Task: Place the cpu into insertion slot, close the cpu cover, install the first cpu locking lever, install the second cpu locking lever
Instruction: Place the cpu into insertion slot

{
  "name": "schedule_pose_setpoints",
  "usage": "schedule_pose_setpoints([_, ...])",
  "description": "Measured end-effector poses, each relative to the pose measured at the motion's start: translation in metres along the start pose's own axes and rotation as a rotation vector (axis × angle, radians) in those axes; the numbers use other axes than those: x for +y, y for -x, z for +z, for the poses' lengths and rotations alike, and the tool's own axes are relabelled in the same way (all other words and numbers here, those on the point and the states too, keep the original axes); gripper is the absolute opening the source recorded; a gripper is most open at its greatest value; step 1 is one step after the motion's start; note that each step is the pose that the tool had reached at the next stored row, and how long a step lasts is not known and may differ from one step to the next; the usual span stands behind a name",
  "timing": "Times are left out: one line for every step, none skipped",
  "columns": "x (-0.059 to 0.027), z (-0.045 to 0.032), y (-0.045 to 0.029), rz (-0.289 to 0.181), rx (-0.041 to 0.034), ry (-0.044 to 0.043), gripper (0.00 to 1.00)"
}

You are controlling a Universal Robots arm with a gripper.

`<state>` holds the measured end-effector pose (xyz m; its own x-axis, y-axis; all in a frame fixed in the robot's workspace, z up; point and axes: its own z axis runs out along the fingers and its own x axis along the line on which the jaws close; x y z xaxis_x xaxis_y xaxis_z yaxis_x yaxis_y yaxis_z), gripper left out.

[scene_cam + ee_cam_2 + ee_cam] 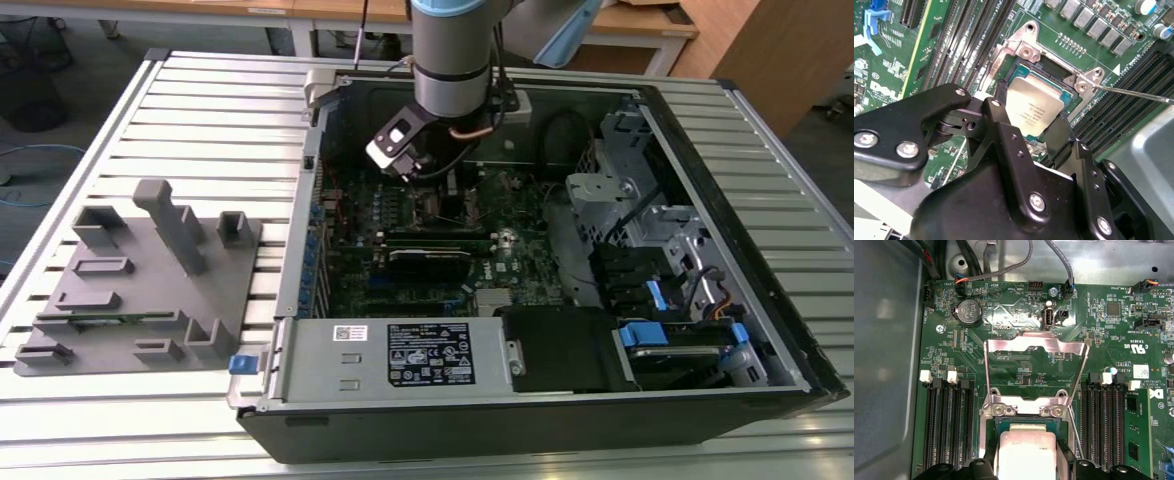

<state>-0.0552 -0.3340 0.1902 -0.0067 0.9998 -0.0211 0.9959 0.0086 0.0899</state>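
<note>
Your gripper point(1026, 122) is clamped on opposite edges of the cpu point(1033, 102), low over the insertion slot point(1053, 75) below the raised cpu cover point(1036, 345); it looks light, stiff and probably fragile, so grip by the edges only.

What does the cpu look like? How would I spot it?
Look in the open computer case at the green board. Between two rows of long black slots sits the cpu. It is the only flat silver square; the cover beside it is just a frame with a hole.
</note>
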Motion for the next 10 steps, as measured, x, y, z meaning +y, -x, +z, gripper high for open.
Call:
schedule_pose_setpoints([0.0002,-0.0006,-0.0002,0.0,0.0012,0.0006,0.54])
schedule_pose_setpoints([0.0003,-0.0011,-0.0003,0.0,0.0019,0.0009,0.54])
schedule_pose_setpoints([0.0003,-0.0014,-0.0003,0.0,0.0021,0.001,0.54])
schedule_pose_setpoints([0.0004,-0.0016,-0.0003,0.0,0.0019,0.0008,0.54])
schedule_pose_setpoints([0.0004,-0.002,-0.0003,0.0,0.0015,0.0006,0.54])
schedule_pose_setpoints([0.0003,-0.0024,-0.0001,0.0,0.0012,0.0003,0.54])
schedule_pose_setpoints([0.0004,-0.0029,-0.0001,0.0,0.0012,0.0003,0.54])
schedule_pose_setpoints([0.0004,-0.0034,-0.0001,0.0,0.001,0.0004,0.54])
schedule_pose_setpoints([0.0005,-0.0039,-0.0001,0.0,0.0011,0.0003,0.54])
schedule_pose_setpoints([0.0005,-0.0044,-0.0001,0.0,0.0011,0.0002,0.54])
